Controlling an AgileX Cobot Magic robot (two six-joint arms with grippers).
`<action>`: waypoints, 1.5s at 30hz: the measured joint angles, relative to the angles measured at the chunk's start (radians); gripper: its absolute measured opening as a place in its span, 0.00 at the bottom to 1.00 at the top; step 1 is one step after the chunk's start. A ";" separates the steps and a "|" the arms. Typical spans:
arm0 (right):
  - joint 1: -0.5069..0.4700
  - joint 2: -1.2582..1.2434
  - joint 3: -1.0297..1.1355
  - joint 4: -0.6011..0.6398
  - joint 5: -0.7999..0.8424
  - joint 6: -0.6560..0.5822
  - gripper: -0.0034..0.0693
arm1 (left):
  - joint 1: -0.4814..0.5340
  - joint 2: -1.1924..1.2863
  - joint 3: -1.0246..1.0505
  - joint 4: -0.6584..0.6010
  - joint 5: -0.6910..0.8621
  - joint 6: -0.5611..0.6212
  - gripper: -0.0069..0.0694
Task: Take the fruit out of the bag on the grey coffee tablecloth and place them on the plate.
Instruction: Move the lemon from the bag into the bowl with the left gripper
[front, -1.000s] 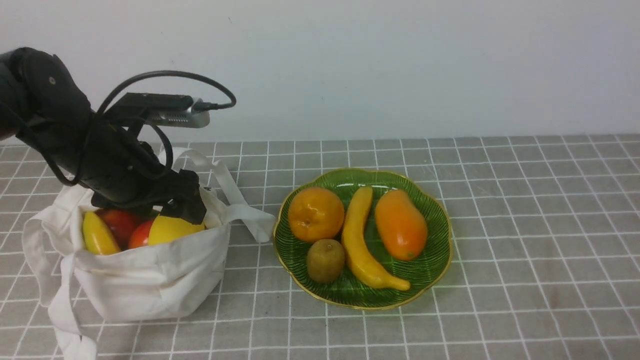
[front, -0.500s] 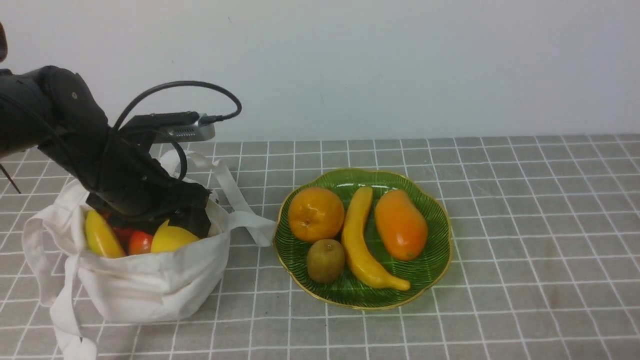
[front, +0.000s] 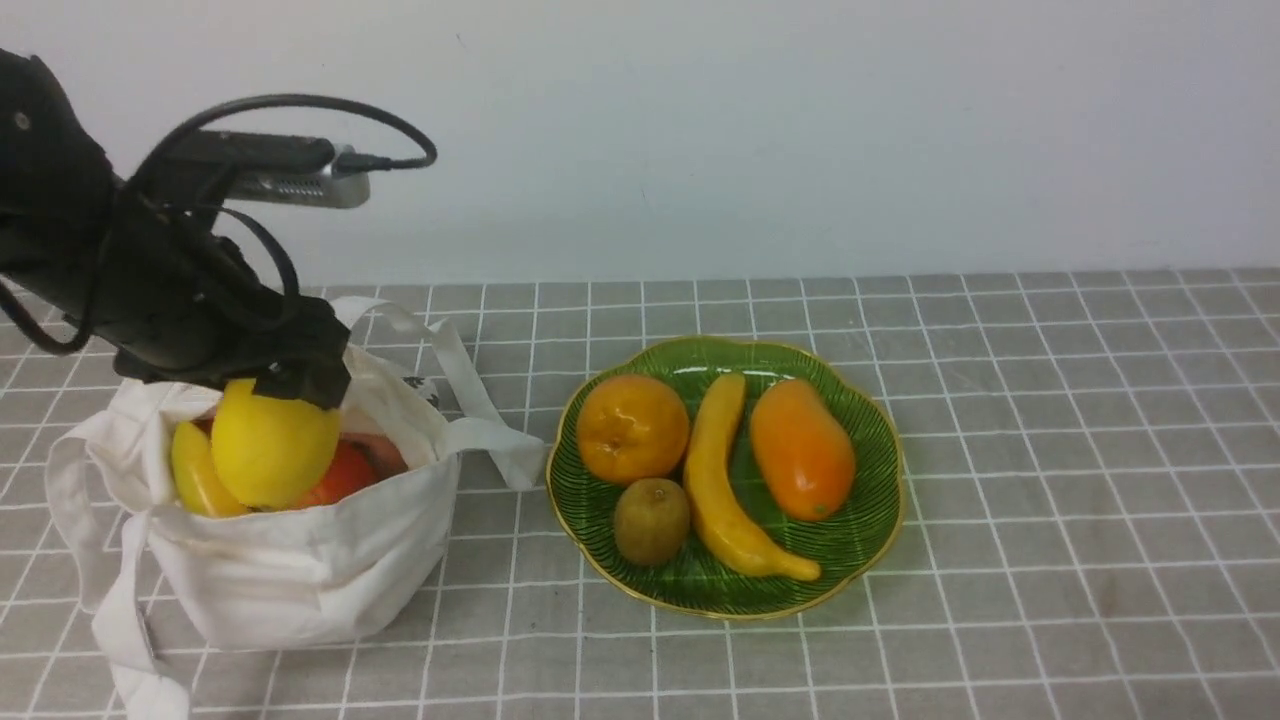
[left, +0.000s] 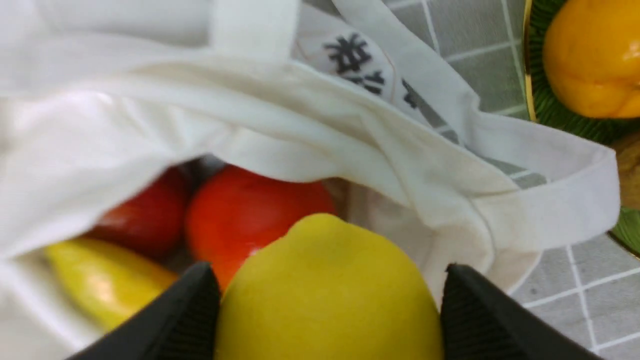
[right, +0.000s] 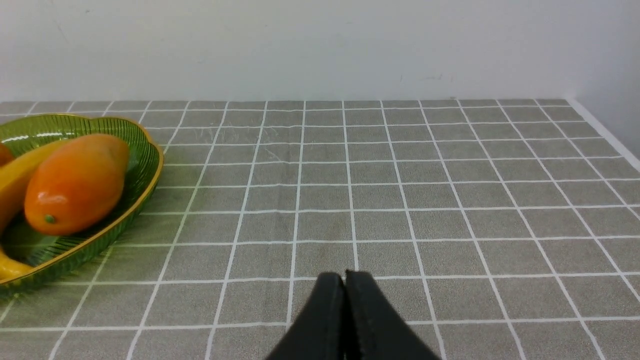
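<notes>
My left gripper (front: 285, 390) is shut on the yellow lemon (front: 272, 445), holding it just above the mouth of the off-white bag (front: 300, 560). In the left wrist view both black fingers press the sides of the lemon (left: 327, 290). Below it in the bag (left: 250, 100) lie a red fruit (left: 250, 210), another red one behind it, and a yellow-green one (left: 100, 280). The green plate (front: 850, 540) stands to the right of the bag on the grey checked tablecloth (front: 1050, 450). My right gripper (right: 344, 277) is shut and empty over bare cloth, right of the plate (right: 145, 165).
On the plate lie an orange (front: 632, 428), a banana (front: 720, 480), an orange oval fruit (front: 802, 448) and a kiwi (front: 651, 520). The bag's strap (front: 470, 400) trails toward the plate's rim. A white wall backs the table.
My left gripper dipped into the bag, closed on the lemon, then rose up and slightly left with it. The lemon now hangs above the other fruit.
</notes>
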 joint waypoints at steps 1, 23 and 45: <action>0.000 0.000 0.000 0.000 0.000 0.000 0.03 | 0.000 -0.024 0.000 0.002 -0.002 -0.001 0.75; 0.000 0.000 0.000 0.000 0.000 0.001 0.03 | -0.446 0.059 0.000 -0.771 -0.328 0.503 0.75; 0.000 0.000 0.000 0.000 0.000 0.001 0.03 | -0.460 0.381 0.000 -0.972 -0.551 0.624 0.98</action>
